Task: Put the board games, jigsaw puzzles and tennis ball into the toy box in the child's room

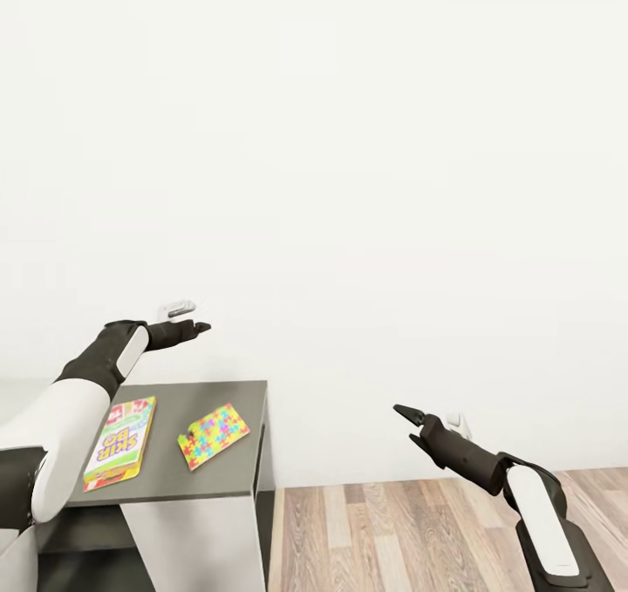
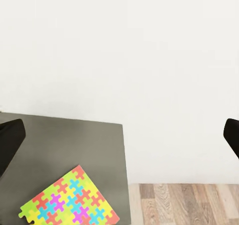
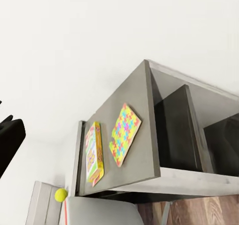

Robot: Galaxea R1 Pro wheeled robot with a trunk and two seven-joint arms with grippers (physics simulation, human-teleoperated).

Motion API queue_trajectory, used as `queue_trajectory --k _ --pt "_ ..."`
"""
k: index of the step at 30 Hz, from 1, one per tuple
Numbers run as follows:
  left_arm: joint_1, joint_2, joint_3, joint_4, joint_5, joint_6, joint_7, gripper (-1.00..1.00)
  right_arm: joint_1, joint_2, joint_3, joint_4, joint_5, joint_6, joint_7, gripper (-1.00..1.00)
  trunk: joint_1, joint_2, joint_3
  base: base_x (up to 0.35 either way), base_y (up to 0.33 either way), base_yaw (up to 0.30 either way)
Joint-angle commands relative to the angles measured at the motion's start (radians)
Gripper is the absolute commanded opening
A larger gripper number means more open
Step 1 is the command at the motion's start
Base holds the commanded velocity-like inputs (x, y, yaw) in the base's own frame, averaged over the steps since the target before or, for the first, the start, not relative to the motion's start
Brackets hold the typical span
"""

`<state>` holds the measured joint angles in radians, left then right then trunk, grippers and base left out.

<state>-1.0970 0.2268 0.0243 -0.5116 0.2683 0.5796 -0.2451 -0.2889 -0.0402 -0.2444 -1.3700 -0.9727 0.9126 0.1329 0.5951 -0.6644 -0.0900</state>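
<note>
**Both arms hovering by the grey cabinet**

Left gripper (image 1: 202,325) is hanging spread and empty above the cabinet (image 1: 244,396); right gripper (image 1: 403,411), at four o'clock, is open and empty. Jigsaw puzzle (image 1: 213,436) is lying beside the board game (image 1: 120,443); tennis ball (image 3: 60,194) beyond.

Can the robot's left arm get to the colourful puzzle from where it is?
Probably yes: the left gripper hangs open above the grey top, and the jigsaw puzzle lies flat below it with nothing covering it.

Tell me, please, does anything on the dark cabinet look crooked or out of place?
Nothing is damaged or spilled. The jigsaw puzzle lies flat but turned askew to the cabinet edges; the Skip-Bo board game beside it lies nearly straight.
</note>
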Motion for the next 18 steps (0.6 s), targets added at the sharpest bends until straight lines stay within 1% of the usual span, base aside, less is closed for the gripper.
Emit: queue_trajectory --k 1,4,12,18 --pt "0.0 0.0 0.003 -0.001 0.003 0.007 -0.002 1.0 -0.001 0.001 0.0 0.0 0.009 0.005 0.009 1.0 0.001 -0.002 -0.003 0.16 0.117 -0.002" --pt "0.001 0.0 0.003 -0.001 0.003 0.006 -0.003 1.0 -0.001 0.0 0.001 0.0 0.009 0.005 0.009 1.0 0.001 -0.002 -0.008 0.104 0.067 -0.001" --pt "0.004 -0.001 0.002 -0.001 0.003 0.006 -0.002 1.0 -0.001 0.005 0.005 0.0 0.011 0.005 0.008 1.0 0.001 -0.002 -0.016 0.039 0.013 0.0" --pt "0.005 -0.001 0.002 -0.001 0.003 0.006 -0.002 1.0 -0.001 0.006 0.005 0.0 0.011 0.005 0.009 1.0 0.001 -0.002 -0.018 0.191 0.001 0.0"
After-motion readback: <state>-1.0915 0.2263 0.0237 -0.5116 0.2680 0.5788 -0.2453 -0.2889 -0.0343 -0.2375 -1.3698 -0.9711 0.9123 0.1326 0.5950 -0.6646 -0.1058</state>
